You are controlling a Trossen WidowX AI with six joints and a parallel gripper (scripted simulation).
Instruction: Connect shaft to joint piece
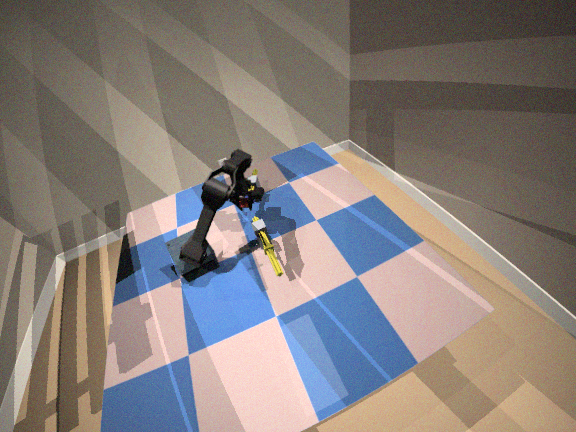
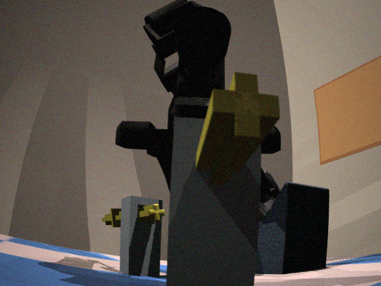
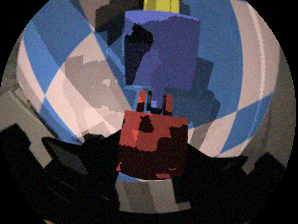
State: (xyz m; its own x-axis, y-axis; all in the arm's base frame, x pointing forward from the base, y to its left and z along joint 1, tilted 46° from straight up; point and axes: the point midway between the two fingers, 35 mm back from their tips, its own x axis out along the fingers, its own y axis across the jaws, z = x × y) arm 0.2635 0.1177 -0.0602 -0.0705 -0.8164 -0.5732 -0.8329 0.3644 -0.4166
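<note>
My gripper is shut on the red square joint piece. The second yellow shaft is held up above the mat and runs toward the front from its pale block, a little in front of the gripper. In the exterior view a large grey block with a yellow cross-shaped shaft end hides the fingers and the joint piece.
The arm's base stands on the checked blue and pink mat, left of the shafts. A smaller grey block with a yellow shaft and a dark block show in the exterior view. Walls stand behind the mat.
</note>
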